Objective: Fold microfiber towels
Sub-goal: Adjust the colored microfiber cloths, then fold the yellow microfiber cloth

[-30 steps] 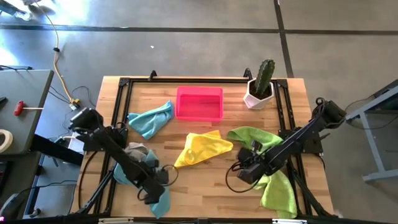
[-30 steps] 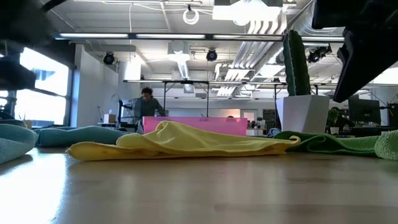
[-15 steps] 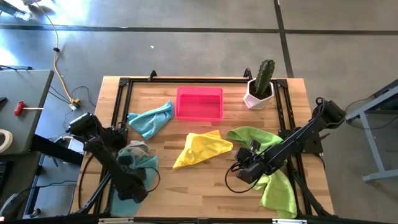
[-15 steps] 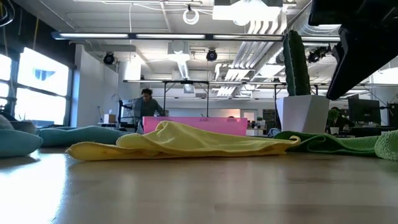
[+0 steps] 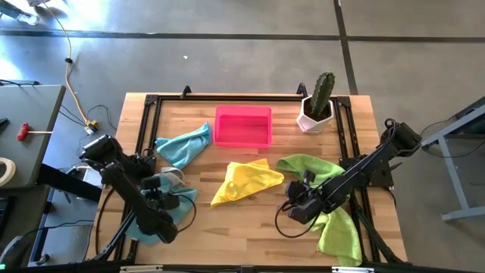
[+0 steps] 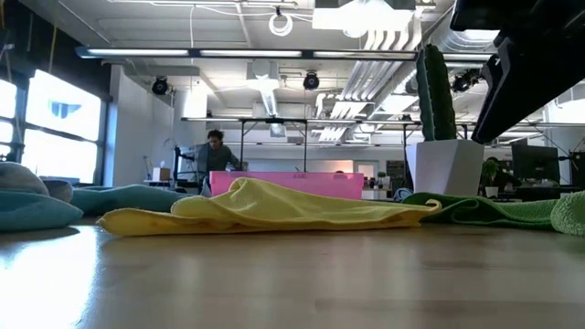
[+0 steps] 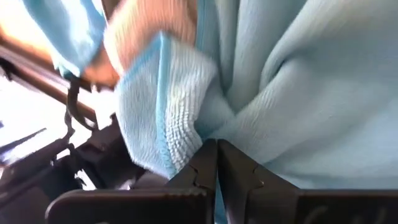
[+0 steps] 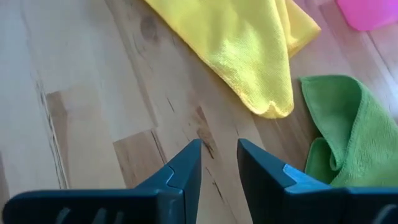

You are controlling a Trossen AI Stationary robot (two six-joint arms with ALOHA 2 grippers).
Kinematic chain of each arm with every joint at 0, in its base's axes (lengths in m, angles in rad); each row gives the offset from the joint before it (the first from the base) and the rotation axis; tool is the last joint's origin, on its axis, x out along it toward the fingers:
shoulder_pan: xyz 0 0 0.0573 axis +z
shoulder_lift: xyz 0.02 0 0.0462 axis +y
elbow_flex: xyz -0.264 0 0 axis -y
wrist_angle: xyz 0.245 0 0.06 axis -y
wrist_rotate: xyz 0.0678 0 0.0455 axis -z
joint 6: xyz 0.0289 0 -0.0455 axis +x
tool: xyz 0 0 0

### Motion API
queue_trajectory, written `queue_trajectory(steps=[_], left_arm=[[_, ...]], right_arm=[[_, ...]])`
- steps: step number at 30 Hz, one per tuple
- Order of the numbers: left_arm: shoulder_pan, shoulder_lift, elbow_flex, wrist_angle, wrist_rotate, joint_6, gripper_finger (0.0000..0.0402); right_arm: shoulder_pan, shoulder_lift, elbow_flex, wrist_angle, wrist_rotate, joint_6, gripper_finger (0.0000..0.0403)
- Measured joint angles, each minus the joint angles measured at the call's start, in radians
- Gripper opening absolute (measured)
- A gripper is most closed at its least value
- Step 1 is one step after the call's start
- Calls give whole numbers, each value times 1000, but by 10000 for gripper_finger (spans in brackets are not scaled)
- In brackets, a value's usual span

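My left arm reached along the table's left edge toward its near side, wrist bent low; my left gripper [image 7: 216,163] had its fingers pressed together, cloth pinched between the tips. My right arm stretched in from the right side, my right gripper [image 8: 219,157] hovering with a narrow gap between its fingers, holding nothing.

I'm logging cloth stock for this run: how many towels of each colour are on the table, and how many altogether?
Teal: 2, the far teal towel by the pink tray, the near teal towel pinched in the left claw
Green: 2, it seems, the far green towel, the near green towel
Yellow: 1, the yellow towel
Grey: 1, the grey towel
Total: 6
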Motion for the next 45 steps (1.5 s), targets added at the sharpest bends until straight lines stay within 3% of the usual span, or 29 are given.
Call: queue_trajectory(steps=[8,12,21,27,31,39,45], left_arm=[[60,-4,104,102,-147,54,32],[114,-4,117,252,-256,220,63],[270,-4,117,561,-509,604,111],[348,-3,69,805,-492,874,113],[394,-1,-4,993,-400,981,113],[470,-1,-125,1223,-234,1048,113],[507,-1,-199,1268,-211,1048,113]], right_arm=[[-38,0,0,77,84,-115,167],[-82,0,0,75,82,-128,190],[-139,0,0,75,58,-244,192],[-144,0,-42,124,78,-260,192],[-144,0,-115,191,81,-260,192],[-163,0,-205,314,84,-334,192],[-194,0,-231,372,83,-408,192]])
